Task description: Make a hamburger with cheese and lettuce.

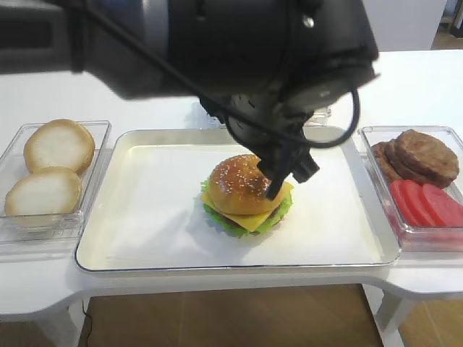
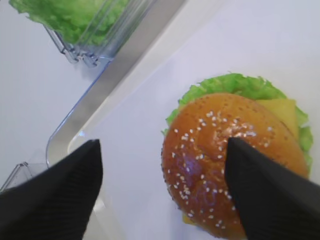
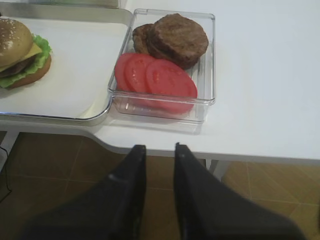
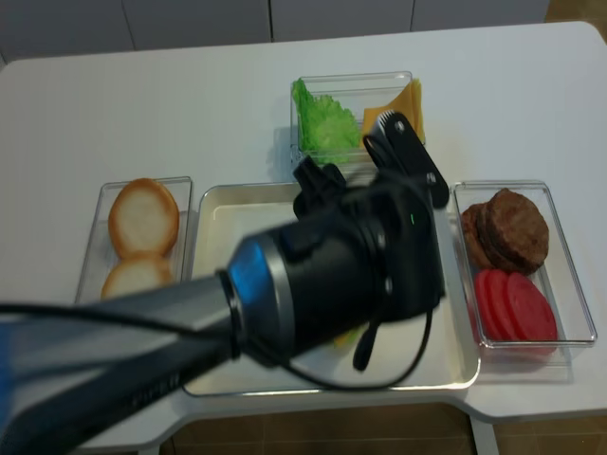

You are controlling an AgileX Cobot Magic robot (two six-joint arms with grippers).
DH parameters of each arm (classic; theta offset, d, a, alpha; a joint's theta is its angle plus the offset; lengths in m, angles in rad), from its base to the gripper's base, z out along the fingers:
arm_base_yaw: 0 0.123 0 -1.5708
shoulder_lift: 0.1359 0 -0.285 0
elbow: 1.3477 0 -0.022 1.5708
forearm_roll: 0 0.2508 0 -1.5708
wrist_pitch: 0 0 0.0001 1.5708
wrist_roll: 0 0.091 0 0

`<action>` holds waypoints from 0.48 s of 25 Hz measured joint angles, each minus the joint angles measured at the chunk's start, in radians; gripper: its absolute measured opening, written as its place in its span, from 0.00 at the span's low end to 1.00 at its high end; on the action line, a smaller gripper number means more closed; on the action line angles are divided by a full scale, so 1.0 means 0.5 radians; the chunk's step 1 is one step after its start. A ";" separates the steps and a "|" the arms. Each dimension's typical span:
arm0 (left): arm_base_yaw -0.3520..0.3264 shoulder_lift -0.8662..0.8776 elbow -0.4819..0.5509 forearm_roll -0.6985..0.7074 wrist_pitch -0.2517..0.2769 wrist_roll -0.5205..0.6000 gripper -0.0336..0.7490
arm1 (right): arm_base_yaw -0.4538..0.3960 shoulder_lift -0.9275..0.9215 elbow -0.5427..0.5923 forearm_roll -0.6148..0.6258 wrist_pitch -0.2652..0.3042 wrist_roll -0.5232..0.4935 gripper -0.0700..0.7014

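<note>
Centre frame, the black left gripper [image 2: 162, 187] hangs over the sesame-bun hamburger [image 1: 246, 194] on the silver metal tray [image 1: 145, 217], jaws spread wide, holding nothing. At lower centre of its wrist view, the black right gripper [image 3: 159, 152] is mostly closed and empty below the white table's [image 3: 260, 75] edge.

Two high front views, two close wrist views, all sharing hamburger [image 1: 246, 194] tray [image 1: 145, 217].

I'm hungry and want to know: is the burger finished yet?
Nearly! The hamburger is stacked on the tray: seeded bun over cheese, with lettuce frilling out underneath. The left gripper is open above the bun, gripping nothing. The right gripper is mostly closed and empty, off the table's edge. No stacking seems left.
</note>
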 joint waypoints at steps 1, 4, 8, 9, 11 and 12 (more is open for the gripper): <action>0.030 0.000 -0.023 -0.042 0.003 0.028 0.77 | 0.000 0.000 0.000 0.000 0.000 0.000 0.28; 0.112 -0.009 -0.061 -0.184 0.008 0.129 0.77 | 0.000 0.000 0.000 0.000 0.000 0.000 0.28; 0.279 -0.073 -0.074 -0.421 0.001 0.265 0.77 | 0.000 0.000 0.000 0.000 0.000 0.000 0.28; 0.339 -0.094 -0.072 -0.498 0.001 0.307 0.76 | 0.000 0.000 0.000 0.000 0.000 0.000 0.28; 0.465 -0.133 -0.075 -0.652 0.024 0.369 0.76 | 0.000 0.000 0.000 0.000 0.000 0.000 0.28; 0.538 -0.152 -0.075 -0.740 0.040 0.389 0.76 | 0.000 0.000 0.000 0.000 0.000 0.000 0.28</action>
